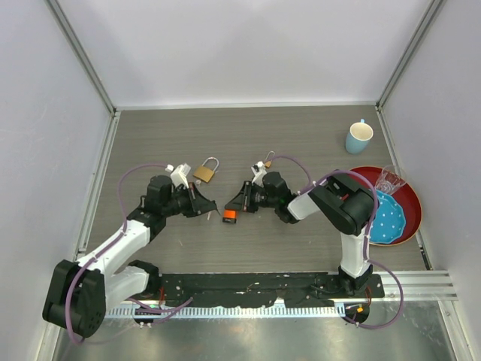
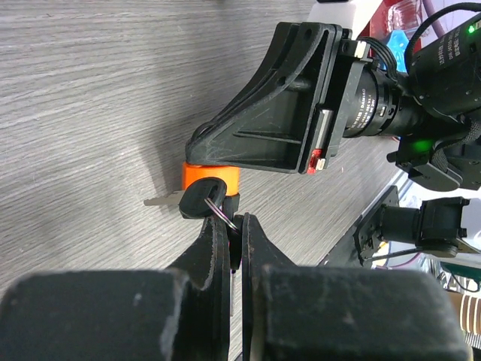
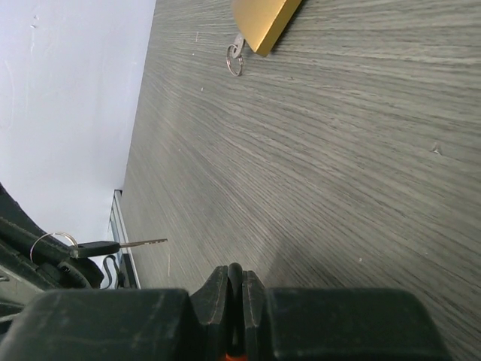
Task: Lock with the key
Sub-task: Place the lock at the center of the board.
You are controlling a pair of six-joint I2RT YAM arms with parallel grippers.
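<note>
Your left hand is clamped shut on the ring of the key, not on the key itself. The black-headed key sticks out sideways at the fingertips, low over the worktop, and is only as steady as the ring lets it be. Your right hand, tip to tip with the left, is closed on a small orange padlock. I cannot tell whether it touches the key. Another padlock, a brass one, lies flat on the worktop just beyond the left hand, apart from both hands.

A key loose on a ring will likely not find a keyhole, so first get a firm pinch across the black head with the blade pointing straight out. Only then carry it to the orange padlock's base. Steady the body with the other hand before you push in and turn.
</note>
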